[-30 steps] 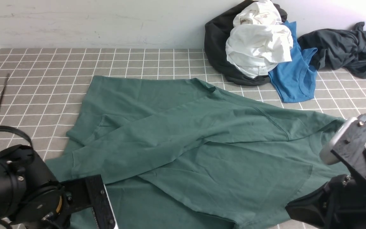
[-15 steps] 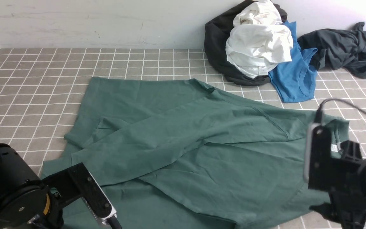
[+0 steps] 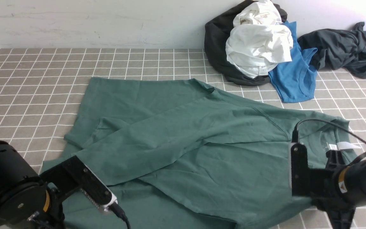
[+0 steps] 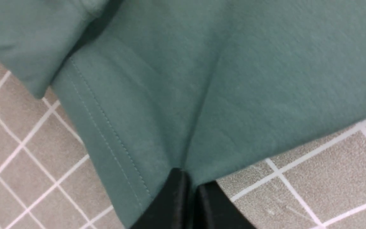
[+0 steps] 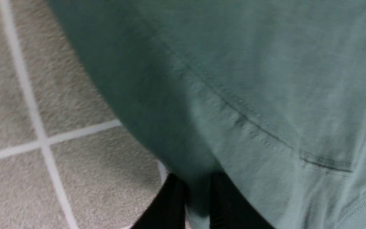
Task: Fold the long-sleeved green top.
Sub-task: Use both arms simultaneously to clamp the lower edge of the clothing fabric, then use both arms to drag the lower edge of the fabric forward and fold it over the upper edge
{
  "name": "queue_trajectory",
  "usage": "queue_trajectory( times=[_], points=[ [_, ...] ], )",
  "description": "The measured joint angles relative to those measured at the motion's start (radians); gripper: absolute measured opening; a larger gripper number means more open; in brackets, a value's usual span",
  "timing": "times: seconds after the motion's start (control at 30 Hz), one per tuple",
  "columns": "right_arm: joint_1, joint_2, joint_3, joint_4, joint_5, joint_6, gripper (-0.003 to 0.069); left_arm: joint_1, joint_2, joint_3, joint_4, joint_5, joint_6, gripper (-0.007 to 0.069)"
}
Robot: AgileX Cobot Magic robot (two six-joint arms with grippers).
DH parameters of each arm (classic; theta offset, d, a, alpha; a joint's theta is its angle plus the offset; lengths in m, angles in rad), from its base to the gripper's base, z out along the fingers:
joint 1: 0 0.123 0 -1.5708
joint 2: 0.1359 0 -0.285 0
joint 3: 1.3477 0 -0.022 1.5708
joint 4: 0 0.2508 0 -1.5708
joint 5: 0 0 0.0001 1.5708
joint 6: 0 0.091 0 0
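The green long-sleeved top (image 3: pixel 183 140) lies spread on the checked cloth, one sleeve folded across the body and its white neck label (image 3: pixel 345 146) at the right. In the left wrist view my left gripper (image 4: pixel 191 181) is shut on the top (image 4: pixel 233 79) at a hem corner, and a crease runs from the tips. In the right wrist view my right gripper (image 5: pixel 199 184) has a fold of the top (image 5: pixel 265 79) between its closing fingers beside a seam. In the front view both wrists hide their fingertips: left arm (image 3: pixel 17 194), right arm (image 3: pixel 345 184).
At the back right, against the wall, lies a heap of clothes: a black garment (image 3: pixel 216 47), white cloth (image 3: pixel 259 44), a blue T-shirt (image 3: pixel 294 73) and a charcoal garment (image 3: pixel 345 47). Bare grey checked tablecloth (image 3: pixel 43 70) shows at the left.
My right arm swung in and down onto the top's near right edge and is closing on the fabric, uncovering the collar and label. The left arm shifted slightly and kept its grip.
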Motion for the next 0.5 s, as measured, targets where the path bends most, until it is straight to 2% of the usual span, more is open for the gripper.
queue_trajectory(
  times=[0.07, 0.23, 0.4, 0.5],
  points=[
    [0.000, -0.012, -0.027, -0.002, 0.018, 0.152, 0.0008, 0.000, -0.017, -0.049, -0.001, 0.037, -0.025, -0.0001],
    [0.000, -0.015, -0.151, -0.002, 0.152, 0.365, -0.0003, 0.051, -0.024, -0.206, -0.040, 0.074, -0.036, 0.0006],
    [-0.042, 0.024, -0.335, 0.028, 0.214, 0.438, -0.0003, 0.203, 0.107, -0.414, -0.070, -0.036, -0.036, 0.0006],
    [-0.086, 0.086, -0.455, 0.075, 0.221, 0.447, -0.0003, 0.255, 0.214, -0.536, -0.088, -0.107, -0.036, 0.0006]
  ],
)
